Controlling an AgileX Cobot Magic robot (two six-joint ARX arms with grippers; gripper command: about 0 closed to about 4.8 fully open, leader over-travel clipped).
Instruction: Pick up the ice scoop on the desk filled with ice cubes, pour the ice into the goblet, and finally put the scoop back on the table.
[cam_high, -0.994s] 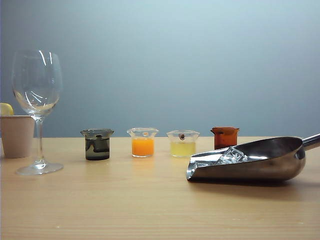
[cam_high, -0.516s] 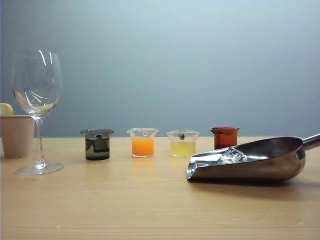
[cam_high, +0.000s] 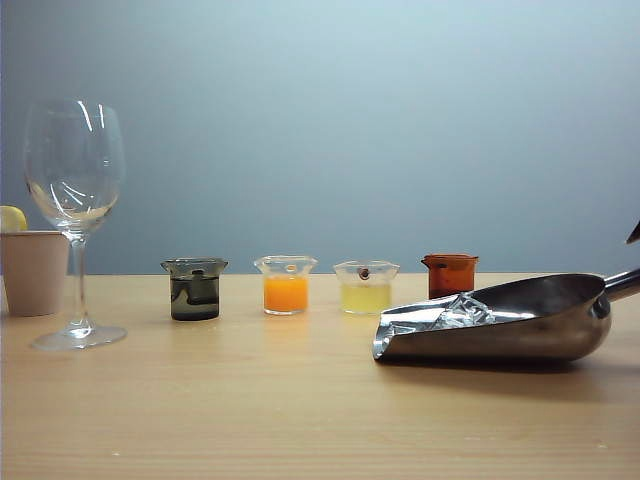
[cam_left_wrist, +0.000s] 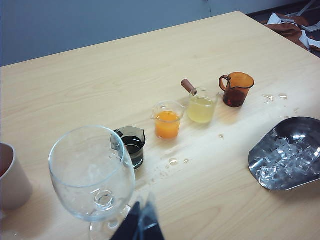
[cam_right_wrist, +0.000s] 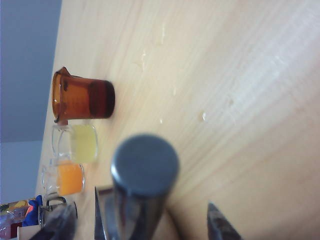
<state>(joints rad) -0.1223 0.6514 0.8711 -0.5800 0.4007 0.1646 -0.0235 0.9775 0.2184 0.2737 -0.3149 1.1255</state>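
Steel ice scoop (cam_high: 510, 320) lies on its bottom on the table (cam_high: 250, 400) at the right, slanted mouth toward the beakers (cam_high: 286, 285), its ice cubes (cam_high: 462, 312) piled near the mouth. The right gripper (cam_right_wrist: 137, 225) has its fingers (cam_right_wrist: 220, 225) spread wide either side of the rod handle (cam_right_wrist: 142, 180), not pinching it. The goblet (cam_high: 75, 220) stands upright at far left beside a paper cup (cam_high: 33, 272). The left gripper (cam_left_wrist: 140, 225) sits near the goblet's foot; it is shut.
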